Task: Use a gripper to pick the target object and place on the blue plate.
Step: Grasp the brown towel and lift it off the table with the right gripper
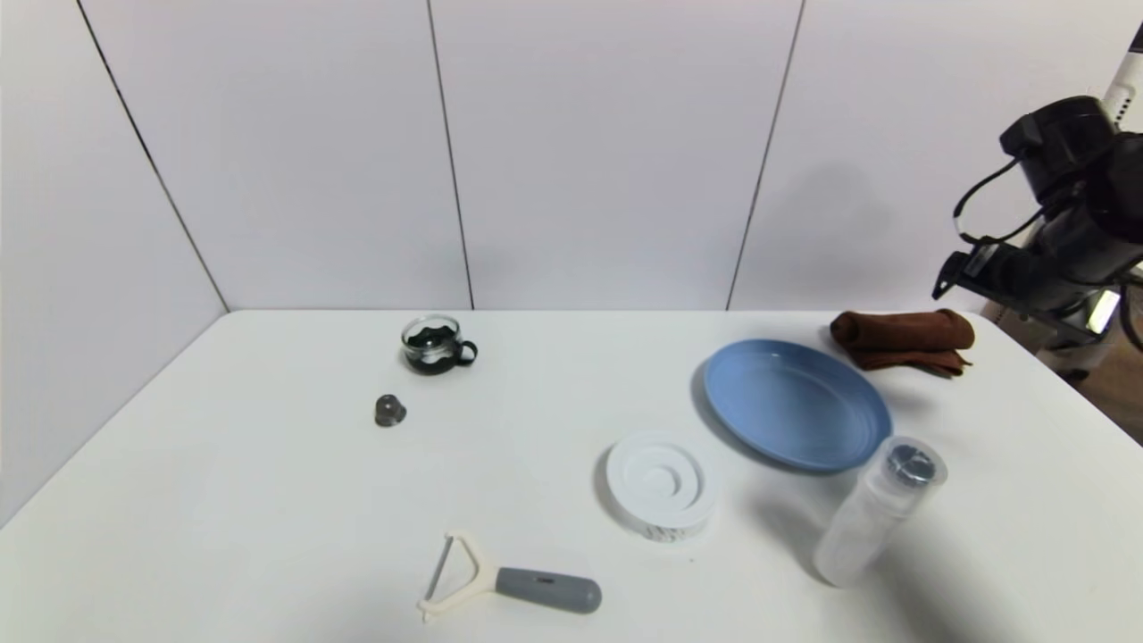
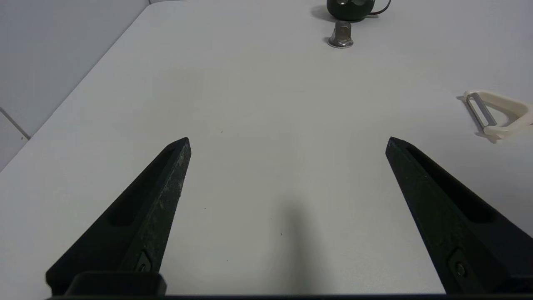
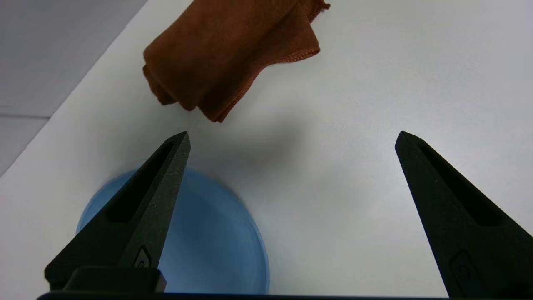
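A: What sits closest, at the near edge?
B: A peeler [image 1: 509, 582] with a grey handle, lying flat on the white table [image 1: 223, 500]. Right of it stand a white ringed disc [image 1: 662, 483] and a clear bottle [image 1: 880, 509], tilted.
A: And the brown cloth?
B: The folded brown cloth [image 1: 904, 340] lies at the far right, just beyond the blue plate [image 1: 795, 404], with nothing gripping it.
A: The working arm?
B: The right gripper [image 3: 291, 139] hangs above the table's right edge, tilted down, fingers spread wide and empty; cloth and plate both lie below it, untouched.
A: The other one?
B: The left gripper [image 2: 287, 141] is low over the table's near left, fingers wide apart, empty. Far left sit a glass cup [image 1: 436, 345] and a small metal cap [image 1: 389, 410].
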{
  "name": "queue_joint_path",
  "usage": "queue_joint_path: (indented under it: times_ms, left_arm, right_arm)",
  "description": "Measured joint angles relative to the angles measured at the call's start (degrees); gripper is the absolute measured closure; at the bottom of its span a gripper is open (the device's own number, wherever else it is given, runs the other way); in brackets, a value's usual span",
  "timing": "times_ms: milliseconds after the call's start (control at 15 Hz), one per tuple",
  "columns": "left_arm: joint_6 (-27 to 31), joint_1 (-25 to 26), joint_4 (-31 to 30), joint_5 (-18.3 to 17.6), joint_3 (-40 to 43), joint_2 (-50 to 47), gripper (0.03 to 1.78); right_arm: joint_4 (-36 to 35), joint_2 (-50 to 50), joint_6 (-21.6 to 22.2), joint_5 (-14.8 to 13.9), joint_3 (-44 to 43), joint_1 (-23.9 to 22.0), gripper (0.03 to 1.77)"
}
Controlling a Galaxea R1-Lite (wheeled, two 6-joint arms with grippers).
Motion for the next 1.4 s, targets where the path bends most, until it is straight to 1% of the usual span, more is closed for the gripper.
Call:
queue_joint_path:
  times_ms: [200, 467, 733, 1000, 1400]
  left_arm:
    - [0.0, 0.0, 0.0, 0.0, 0.0, 0.0, 0.12]
    - [0.0, 0.0, 0.0, 0.0, 0.0, 0.0, 0.12]
    - [0.0, 0.0, 0.0, 0.0, 0.0, 0.0, 0.12]
    - [0.0, 0.0, 0.0, 0.0, 0.0, 0.0, 0.12]
    - [0.0, 0.0, 0.0, 0.0, 0.0, 0.0, 0.12]
  right_arm:
    - [0.2, 5.4, 6.0, -5.0, -5.4, 1.8, 0.10]
    - [-0.6, 11.5, 10.3, -10.8, -10.4, 2.5, 0.10]
    - [-2.7, 14.9, 13.4, -12.3, -11.4, 2.5, 0.10]
    - [-7.0, 17.0, 14.1, -12.3, -11.5, 2.5, 0.10]
    - [-7.4, 20.1, 14.3, -12.3, -11.5, 2.1, 0.10]
